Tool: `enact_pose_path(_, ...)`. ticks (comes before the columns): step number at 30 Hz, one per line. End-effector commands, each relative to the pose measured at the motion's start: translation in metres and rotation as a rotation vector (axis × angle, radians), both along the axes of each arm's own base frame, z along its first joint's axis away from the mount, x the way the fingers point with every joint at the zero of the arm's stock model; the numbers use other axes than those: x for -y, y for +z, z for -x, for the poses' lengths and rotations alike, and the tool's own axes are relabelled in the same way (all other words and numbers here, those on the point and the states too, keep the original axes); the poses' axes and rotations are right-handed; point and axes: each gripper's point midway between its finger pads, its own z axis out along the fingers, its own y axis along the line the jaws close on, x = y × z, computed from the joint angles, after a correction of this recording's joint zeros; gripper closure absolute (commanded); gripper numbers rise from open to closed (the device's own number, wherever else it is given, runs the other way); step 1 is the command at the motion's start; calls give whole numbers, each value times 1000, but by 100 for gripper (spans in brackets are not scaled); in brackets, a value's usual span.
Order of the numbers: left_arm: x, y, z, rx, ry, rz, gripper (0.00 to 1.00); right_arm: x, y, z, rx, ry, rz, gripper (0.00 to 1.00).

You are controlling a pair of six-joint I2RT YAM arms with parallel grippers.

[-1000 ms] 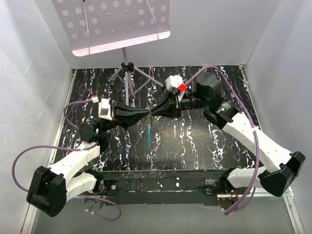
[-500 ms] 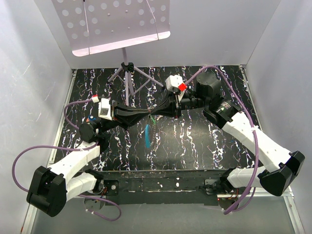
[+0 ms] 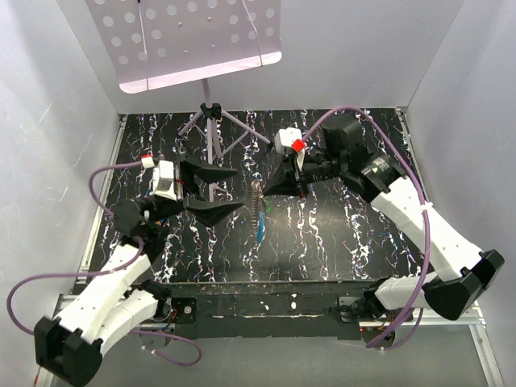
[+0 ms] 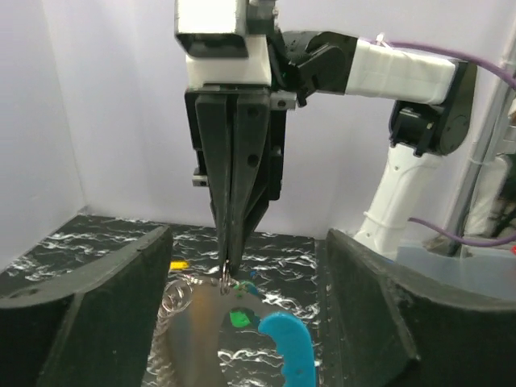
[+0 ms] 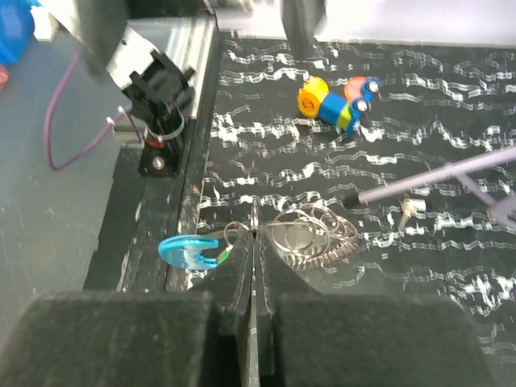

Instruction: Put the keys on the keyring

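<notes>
"So where was the keyring (image 3: 257,205)?"
"Centre of the top view, dangling from the right gripper (image 3: 268,191), whose jaws were pinched tight on it. The green tag (image 4: 238,318) hung just below the fingertips."
"And the left gripper (image 3: 239,189)?"
"Just left of it, spread wide, holding nothing."

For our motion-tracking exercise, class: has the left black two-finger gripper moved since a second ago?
Yes. The left black two-finger gripper has drawn back leftward, its wrist farther from the purple tripod stand's pole, and its jaws have opened.
</notes>
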Motion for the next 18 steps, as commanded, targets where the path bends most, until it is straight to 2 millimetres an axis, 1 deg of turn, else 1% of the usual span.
enact_pose_path(1, -8, -15, -15, -178, 132, -246, 19, 33, -15, 4, 55, 49, 190, 99)
enact_pose_path(3, -8, -17, -15, -218, 130, -325, 17, 48, -23, 6, 84, 61, 269, 99)
enact_pose_path(4, -7, -24, -16, -266, 116, -360, 15, 53, -28, 7, 93, 64, 306, 99)
enact_pose_path(6, -1, -31, -19, -339, 74, -398, 13, 64, -35, 11, 101, 87, 366, 99)
enact_pose_path(7, 3, -34, -20, -375, 39, -409, 4, 68, -37, 12, 101, 88, 397, 99)
enact_pose_path(8, 7, -34, -21, -399, 4, -412, 2, 71, -38, 11, 96, 95, 424, 99)
enact_pose_path(9, 12, -37, -22, -421, -33, -416, 2, 75, -43, 13, 71, 107, 462, 99)
enact_pose_path(10, 15, -36, -24, -424, -56, -409, 2, 78, -46, 14, 54, 120, 491, 99)
enact_pose_path(13, 22, -35, -32, -405, -80, -388, 2, 80, -52, 16, 17, 137, 525, 99)
enact_pose_path(14, 24, -33, -35, -396, -88, -382, 4, 80, -53, 16, 10, 139, 528, 99)
enact_pose_path(16, 30, -33, -40, -417, -123, -381, 10, 79, -57, 14, -16, 143, 539, 99)
enact_pose_path(18, 36, -36, -44, -447, -157, -385, 16, 77, -56, 11, -49, 139, 525, 99)
